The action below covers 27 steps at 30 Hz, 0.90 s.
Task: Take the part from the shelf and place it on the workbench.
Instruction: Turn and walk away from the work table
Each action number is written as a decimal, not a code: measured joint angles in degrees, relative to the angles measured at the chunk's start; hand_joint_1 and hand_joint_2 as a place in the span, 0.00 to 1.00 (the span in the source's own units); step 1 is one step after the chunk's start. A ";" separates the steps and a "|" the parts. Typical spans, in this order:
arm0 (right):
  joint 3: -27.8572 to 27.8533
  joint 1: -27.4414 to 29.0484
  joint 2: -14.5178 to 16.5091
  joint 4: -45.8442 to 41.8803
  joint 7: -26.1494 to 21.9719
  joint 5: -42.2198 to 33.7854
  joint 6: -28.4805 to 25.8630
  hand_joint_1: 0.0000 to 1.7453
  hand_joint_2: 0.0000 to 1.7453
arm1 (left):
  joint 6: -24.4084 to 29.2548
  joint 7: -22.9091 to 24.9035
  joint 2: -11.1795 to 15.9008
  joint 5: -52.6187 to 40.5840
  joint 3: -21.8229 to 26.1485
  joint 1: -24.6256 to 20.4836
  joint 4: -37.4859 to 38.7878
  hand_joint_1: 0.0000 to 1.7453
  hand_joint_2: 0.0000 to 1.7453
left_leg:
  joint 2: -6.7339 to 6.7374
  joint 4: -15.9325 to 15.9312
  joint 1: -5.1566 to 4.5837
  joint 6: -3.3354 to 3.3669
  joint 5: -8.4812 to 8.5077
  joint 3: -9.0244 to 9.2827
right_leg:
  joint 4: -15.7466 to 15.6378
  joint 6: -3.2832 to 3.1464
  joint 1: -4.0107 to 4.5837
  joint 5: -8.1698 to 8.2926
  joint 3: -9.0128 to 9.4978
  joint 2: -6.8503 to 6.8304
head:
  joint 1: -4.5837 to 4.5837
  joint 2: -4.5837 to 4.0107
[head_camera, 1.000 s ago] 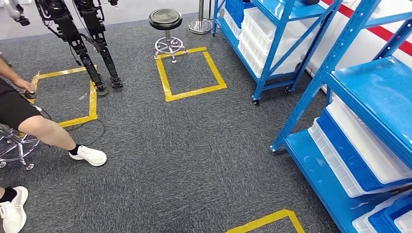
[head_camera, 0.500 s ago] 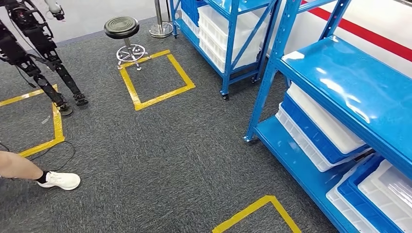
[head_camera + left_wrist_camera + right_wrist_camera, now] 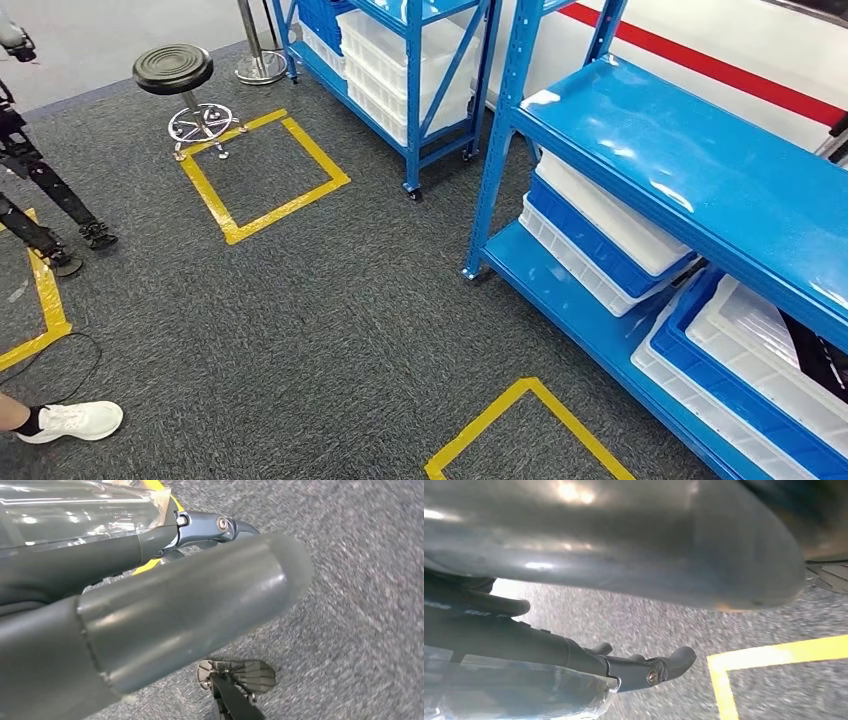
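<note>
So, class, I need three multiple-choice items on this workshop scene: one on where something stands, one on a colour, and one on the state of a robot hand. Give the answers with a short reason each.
1. Where does the black round stool stand?
A. At a corner of a yellow tape square on the carpet
B. On the lower shelf level
C. Inside a bin

2. What colour is the frame of the near shelf?
A. Red
B. Blue
C. Green

3. What does the left robot hand hold?
A. A white bin
B. A stool leg
C. Nothing

Answers:
1. A, its chrome base sits at a corner of the yellow tape square.
2. B, its posts and decks are blue.
3. C, its fingers hang over bare grey carpet with nothing in them.
</note>
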 joint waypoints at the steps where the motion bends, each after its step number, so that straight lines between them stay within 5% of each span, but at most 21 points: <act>1: 0.00 0.08 -0.01 0.00 0.01 0.00 0.00 0.00 0.00 | -0.01 0.00 0.00 0.00 0.00 0.00 0.00 0.00 0.00 | 0.61 0.02 0.02 -0.06 -0.04 0.00 | -1.35 0.51 -0.13 0.69 0.84 -0.22 | 0.01 0.00; 3: 0.00 0.18 -0.04 0.00 0.02 0.00 0.00 0.00 0.00 | -0.02 0.00 -0.01 0.01 0.00 -0.01 0.00 0.00 0.00 | 1.52 0.07 0.07 -0.29 -0.17 0.13 | -7.19 1.39 -0.38 2.81 4.13 -1.38 | 0.03 0.00; 5: 0.00 0.01 -0.04 0.00 0.02 0.01 0.00 0.00 0.00 | -0.01 0.00 -0.02 0.01 0.00 0.03 0.00 0.00 0.00 | 2.47 0.19 -0.17 -0.90 -0.55 0.51 | -13.19 1.50 -0.34 4.63 7.41 -4.46 | 0.08 0.00; 7: 0.00 -0.19 -0.03 0.00 0.02 0.08 0.00 0.00 0.00 | 0.00 0.01 -0.01 0.01 0.00 0.03 0.00 0.00 0.00 | 3.68 0.22 -0.40 -1.76 -1.07 1.15 | -16.06 0.79 0.00 5.55 8.84 -5.89 | -0.05 0.00; 9: 0.00 -0.20 -0.07 0.00 0.05 0.24 0.03 0.00 0.00 | 0.01 0.01 -0.01 0.01 0.00 -0.17 0.00 0.00 0.00 | 4.63 0.18 -0.09 -2.58 -1.48 1.80 | -16.13 -0.19 -0.06 5.71 8.91 -4.33 | -0.23 0.00; 12: -0.01 -0.25 -0.11 0.00 0.33 0.47 0.10 0.00 0.00 | 0.00 0.02 -0.03 -0.01 -0.02 -0.34 0.01 0.00 0.00 | 0.60 4.66 0.56 -3.32 -4.83 0.38 | -16.33 -1.52 -0.65 6.09 9.44 -2.12 | -0.52 0.01; 13: -0.01 -0.29 -0.09 0.00 0.42 0.51 0.13 0.00 0.00 | 0.00 0.05 -0.03 -0.02 -0.02 -0.23 0.01 0.00 0.00 | -1.23 8.19 0.58 -3.34 -6.81 -1.19 | -16.29 -1.78 -0.44 6.14 9.40 -1.38 | -0.62 0.01; 15: 0.00 -0.30 -0.04 0.00 0.49 0.60 0.16 0.00 0.00 | 0.00 0.15 -0.03 -0.06 -0.03 0.06 0.02 0.00 0.00 | -2.78 14.83 0.56 -3.28 -9.32 -4.59 | -16.23 -2.06 -0.05 6.15 9.43 0.36 | -0.66 0.00; 17: 0.00 -0.24 -0.06 0.00 0.54 0.67 0.19 0.00 0.00 | 0.02 0.24 -0.02 -0.07 -0.02 0.17 0.01 0.00 0.00 | -3.21 15.10 0.56 -3.10 -7.55 -5.48 | -16.17 -2.09 0.21 6.11 9.65 2.17 | -0.66 0.00; 20: 0.00 -0.26 -0.07 0.00 0.57 0.77 0.20 0.00 0.00 | 0.03 0.28 -0.02 -0.10 -0.02 0.11 0.01 0.00 0.00 | -5.69 4.82 0.64 -2.53 -1.49 -1.57 | -16.08 -2.01 0.33 6.04 9.93 4.54 | -0.63 0.00; 22: 0.00 -0.36 -0.06 0.00 0.58 0.83 0.20 0.00 0.00 | 0.04 0.32 -0.02 -0.14 -0.02 0.05 0.01 0.00 0.00 | -7.48 1.42 0.50 -2.32 -0.59 -0.31 | -15.96 -1.57 0.36 6.08 9.39 5.74 | -0.60 0.01; 24: 0.00 -0.25 -0.05 0.00 0.58 0.84 0.20 0.00 0.00 | 0.08 0.40 -0.04 -0.26 -0.02 0.00 0.01 0.00 0.00 | -6.86 1.14 0.12 -1.90 -0.53 -0.33 | -16.07 -0.74 0.22 6.25 8.62 6.77 | -0.61 0.01; 27: 0.00 -0.09 -0.09 0.01 0.60 0.83 0.22 0.00 0.00 | 0.17 0.54 -0.11 -0.49 0.00 -0.05 -0.02 0.00 0.00 | -4.76 -0.06 0.25 -0.64 0.16 0.19 | -13.16 -0.28 0.28 4.83 6.92 3.80 | -0.38 0.01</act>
